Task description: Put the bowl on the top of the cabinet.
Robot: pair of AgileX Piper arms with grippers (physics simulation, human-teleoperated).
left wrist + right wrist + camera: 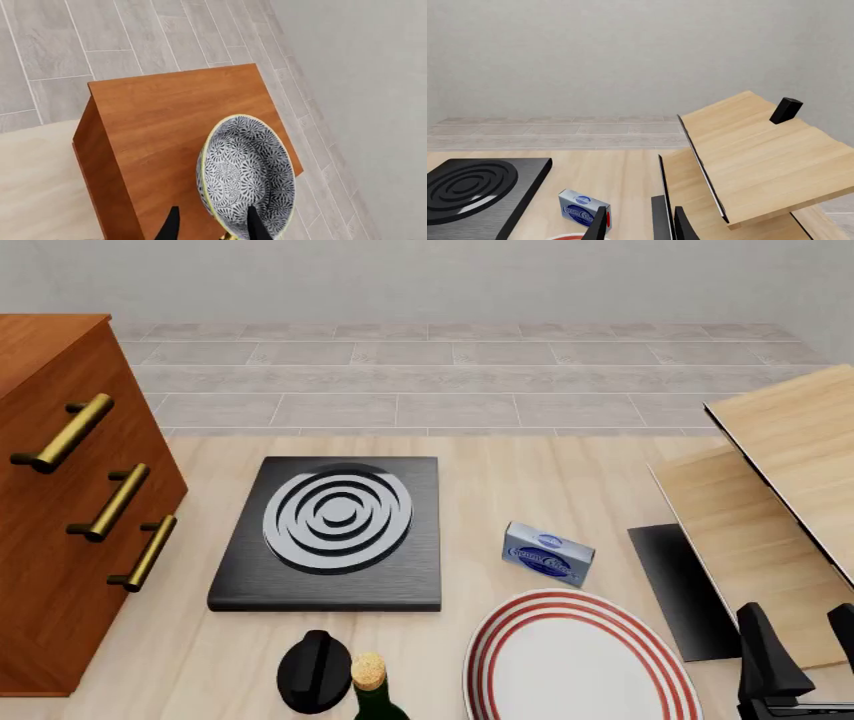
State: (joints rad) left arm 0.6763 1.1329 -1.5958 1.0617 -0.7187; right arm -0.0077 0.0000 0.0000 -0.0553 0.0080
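Note:
In the left wrist view the bowl (245, 172), white with a dense dark leafy pattern and a yellowish rim, sits tilted over the flat top of the reddish-brown cabinet (170, 107). My left gripper (213, 226) is open. Its fingers are spread to either side of the bowl's near rim, one finger (257, 225) in front of the bowl's inside, the other outside it. I cannot tell whether the bowl touches the cabinet top. In the front view the cabinet (54, 540) stands at the left with brass handles; bowl and left gripper are out of that view. My right gripper (798, 655) is open and empty at the lower right.
A black stove plate (334, 530) with silver rings lies mid-table. A blue-white box (547, 554), a red-ringed plate (577, 665), a black knob-like object (314, 672) and a bottle top (370, 680) lie near the front. Pale wooden boards (787, 480) stand at right.

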